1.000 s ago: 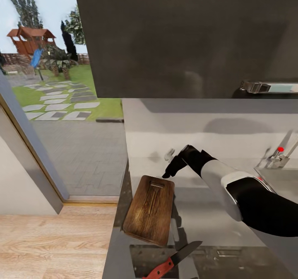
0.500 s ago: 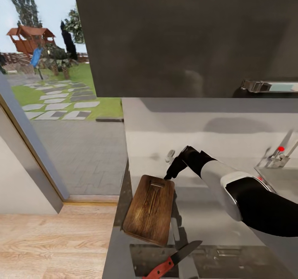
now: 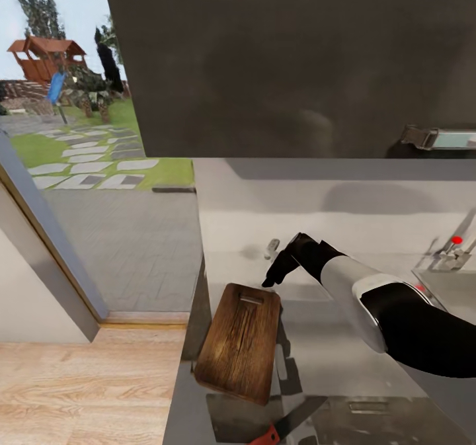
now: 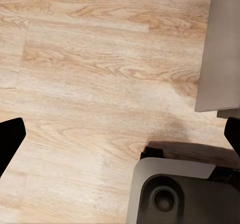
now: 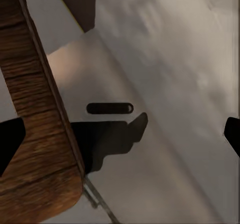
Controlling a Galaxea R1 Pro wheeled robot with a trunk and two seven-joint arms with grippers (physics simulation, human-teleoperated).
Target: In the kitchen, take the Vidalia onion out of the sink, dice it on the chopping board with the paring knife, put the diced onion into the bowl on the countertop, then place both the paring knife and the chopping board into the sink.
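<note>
Lowered since a second ago, the spread-open right claw (image 3: 269,280) hovers at the chopping board (image 3: 239,340) far edge.

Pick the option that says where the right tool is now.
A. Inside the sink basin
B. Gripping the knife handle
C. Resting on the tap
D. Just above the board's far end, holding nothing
D: the right tool hangs over the far end of the chopping board, holding nothing; the paring knife lies apart.
</note>
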